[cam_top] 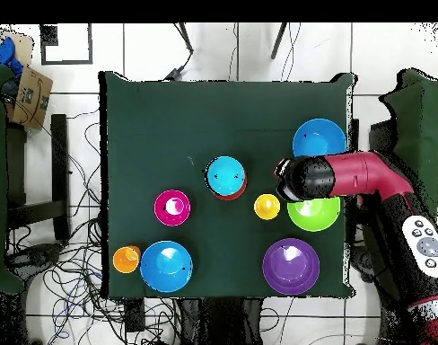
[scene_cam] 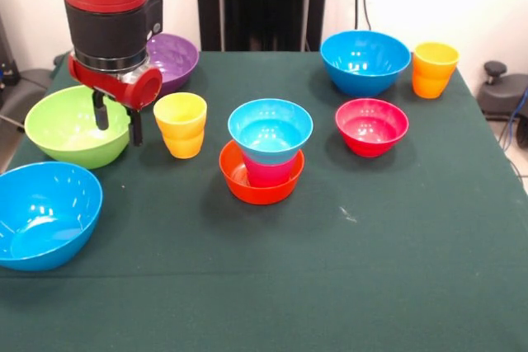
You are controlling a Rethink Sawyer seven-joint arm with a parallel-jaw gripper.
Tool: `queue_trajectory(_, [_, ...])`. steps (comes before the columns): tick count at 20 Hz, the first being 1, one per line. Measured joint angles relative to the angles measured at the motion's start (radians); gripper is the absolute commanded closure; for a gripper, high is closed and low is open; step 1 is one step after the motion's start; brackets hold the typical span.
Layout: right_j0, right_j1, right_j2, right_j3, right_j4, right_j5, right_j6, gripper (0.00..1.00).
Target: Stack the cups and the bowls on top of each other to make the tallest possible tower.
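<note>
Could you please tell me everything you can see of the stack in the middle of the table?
The stack has three glossy plastic pieces, all upright. An orange bowl sits on the green cloth as base. A red-pink cup stands in it, and a light blue bowl, wider than the cup, rests on top, open and empty. The stack stands free, between the yellow cup and the red bowl, touching neither.

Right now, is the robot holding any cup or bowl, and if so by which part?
Nothing is held. The gripper is open and empty, hanging next to the lime green bowl, beside the yellow cup.
</note>
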Motion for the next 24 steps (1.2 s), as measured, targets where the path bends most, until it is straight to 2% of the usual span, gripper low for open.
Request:
queue_trajectory(1, [0.000, 0.000, 0.000, 0.008, 0.000, -0.006, 0.000, 1.00])
queue_trajectory(24, [-0.004, 0.000, 0.000, 0.030, 0.000, -0.015, 0.000, 1.00])
